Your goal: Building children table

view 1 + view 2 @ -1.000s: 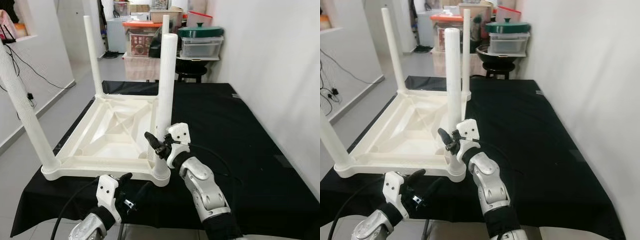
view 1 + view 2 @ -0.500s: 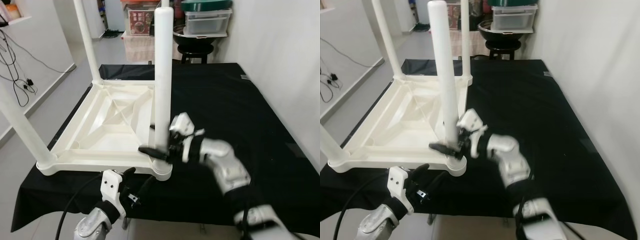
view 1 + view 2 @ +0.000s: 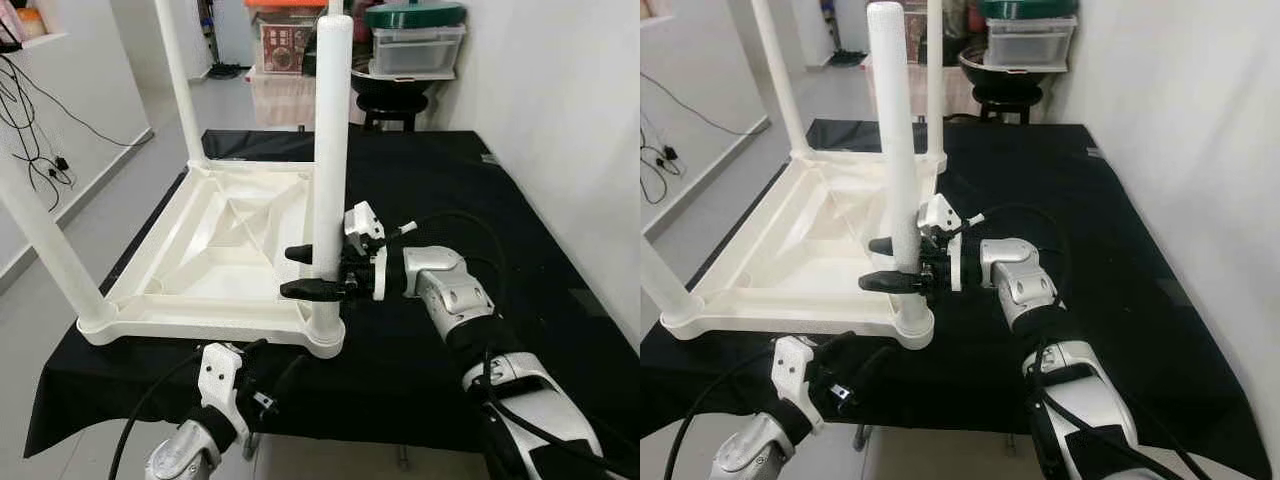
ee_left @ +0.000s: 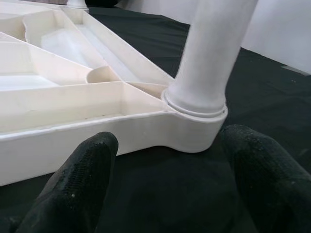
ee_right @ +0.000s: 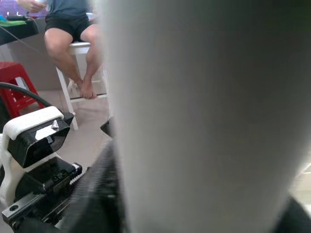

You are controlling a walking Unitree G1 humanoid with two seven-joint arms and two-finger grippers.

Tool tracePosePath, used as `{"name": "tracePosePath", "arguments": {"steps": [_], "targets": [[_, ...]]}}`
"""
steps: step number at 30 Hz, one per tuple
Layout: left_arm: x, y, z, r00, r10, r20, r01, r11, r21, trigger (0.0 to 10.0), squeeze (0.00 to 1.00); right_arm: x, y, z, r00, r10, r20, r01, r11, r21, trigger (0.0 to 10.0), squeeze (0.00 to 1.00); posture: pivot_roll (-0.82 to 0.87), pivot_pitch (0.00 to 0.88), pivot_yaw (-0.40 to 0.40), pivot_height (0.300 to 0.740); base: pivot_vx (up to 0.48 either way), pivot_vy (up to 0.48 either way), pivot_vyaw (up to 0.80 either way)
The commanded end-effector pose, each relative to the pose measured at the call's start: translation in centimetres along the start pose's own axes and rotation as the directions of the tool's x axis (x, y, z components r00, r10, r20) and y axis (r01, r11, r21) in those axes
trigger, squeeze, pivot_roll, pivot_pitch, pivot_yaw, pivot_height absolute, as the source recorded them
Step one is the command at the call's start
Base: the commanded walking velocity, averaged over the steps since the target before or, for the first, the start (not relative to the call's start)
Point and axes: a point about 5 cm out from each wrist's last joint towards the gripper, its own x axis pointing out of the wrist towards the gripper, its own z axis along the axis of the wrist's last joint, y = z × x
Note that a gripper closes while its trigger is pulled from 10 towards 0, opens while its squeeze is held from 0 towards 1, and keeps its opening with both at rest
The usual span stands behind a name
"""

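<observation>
Black tabletop (image 3: 480, 180), table leg (image 3: 329, 150) between right claw (image 3: 305, 271) fingers

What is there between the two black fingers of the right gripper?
The near white table leg stands between the right gripper's fingers, low down above its socket. The left eye view shows one finger on each side of it.

Both head views are bright and evenly lit by soft indoor light, sharp throughout, with no motion blur. The black cloth (image 3: 520, 200) soaks up light and hides most shadow. The white table leg (image 5: 204, 121) is far too close to the right wrist camera and blurs out entirely. The left wrist view is crisp at 12 o'clock, its fingertips (image 4: 77, 184) soft.
</observation>
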Motion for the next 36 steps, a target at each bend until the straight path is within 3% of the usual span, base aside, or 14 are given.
{"name": "tracePosePath", "arguments": {"steps": [1,8,9,10,11,13,19,25,26,28,30,32,33,36], "targets": [[-0.2,-0.1,-0.2,1.000,0.003,-0.010,-0.003,1.000,-0.002,10.0,0.00,0.1,0.1,-0.3,1.000,0.023,0.000,-0.023,1.000,0.008,0.0,0.00,0.03,0.000,-0.018,0.740,0.000,0.000,0.00],[-0.3,0.0,-0.1,1.000,0.003,-0.007,-0.003,1.000,-0.003,10.0,0.00,-1.6,1.4,-3.5,0.993,-0.117,0.008,0.116,0.992,0.042,0.0,0.00,0.01,0.001,-0.022,0.740,0.000,0.000,0.00],[-0.4,0.0,-0.1,1.000,0.003,-0.007,-0.003,1.000,-0.003,10.0,0.00,-1.2,2.4,-5.5,0.974,-0.222,-0.054,0.226,0.970,0.085,0.0,0.00,0.01,0.002,-0.026,0.740,0.000,0.000,0.00],[-0.5,0.0,-0.1,1.000,0.003,-0.008,-0.004,1.000,-0.002,10.0,0.00,-0.5,3.2,-7.3,0.917,-0.379,-0.123,0.390,0.917,0.084,0.0,0.00,0.01,0.005,-0.032,0.740,0.000,0.000,0.00],[-0.6,0.1,0.0,1.000,0.004,-0.009,-0.004,1.000,-0.001,10.0,0.00,0.1,4.6,-9.4,0.772,-0.597,-0.217,0.627,0.771,0.112,0.0,0.00,0.02,0.014,-0.026,0.740,0.000,0.000,0.00],[-0.7,0.3,0.0,1.000,0.004,-0.013,-0.004,1.000,0.003,10.0,0.00,1.3,7.0,-11.0,0.619,-0.726,-0.301,0.780,0.614,0.124,0.0,0.00,0.02,0.011,-0.015,0.740,0.000,0.000,0.00],[-0.4,0.5,-0.1,1.000,0.004,-0.019,-0.004,1.000,0.007,10.0,0.00,3.9,5.6,-10.3,0.640,-0.712,-0.288,0.753,0.656,0.054,0.0,0.00,0.02,0.000,-0.008,0.740,0.000,0.000,0.00],[-0.2,0.5,-0.3,1.000,0.002,-0.022,-0.002,1.000,0.006,10.0,0.00,5.5,4.0,-8.9,0.627,-0.732,-0.266,0.767,0.640,0.048,0.0,0.00,0.03,0.000,-0.019,0.740,0.000,0.000,0.00],[-0.2,0.4,-0.3,1.000,0.004,-0.021,-0.004,1.000,0.007,10.0,0.00,6.1,3.9,-8.2,0.637,-0.729,-0.252,0.760,0.649,0.044,10.0,0.00,0.03,0.000,-0.022,0.740,0.000,0.000,0.00],[-0.1,0.4,-0.3,1.000,0.009,-0.017,-0.009,1.000,0.009,10.0,0.00,6.9,3.9,-5.9,0.733,-0.665,-0.143,0.679,0.727,0.101,10.0,1.00,0.03,0.000,-0.025,0.740,0.000,0.000,0.00],[-0.1,0.4,-0.3,1.000,0.010,-0.016,-0.010,1.000,0.009,10.0,0.00,7.1,4.0,-5.0,0.768,-0.633,-0.095,0.640,0.758,0.129,10.0,1.00,0.03,0.000,-0.027,0.740,0.000,0.000,0.00],[0.0,0.3,-0.3,1.000,0.007,-0.015,-0.007,1.000,0.007,10.0,0.00,6.5,3.8,-3.3,0.870,-0.493,-0.004,0.490,0.864,0.116,10.0,1.00,0.03,0.000,-0.030,0.740,0.000,0.000,0.00],[0.1,0.2,-0.4,1.000,0.006,-0.015,-0.006,1.000,0.006,10.0,0.00,5.7,3.4,-2.8,0.900,-0.435,0.014,0.432,0.897,0.094,10.0,0.01,0.03,0.000,-0.031,0.740,0.000,0.000,0.00],[0.2,0.2,-0.4,1.000,0.004,-0.014,-0.004,1.000,0.005,10.0,0.00,4.4,2.6,-2.2,0.945,-0.324,0.029,0.323,0.945,0.048,10.0,0.00,0.03,0.000,-0.034,0.740,0.000,0.000,0.00]]}}
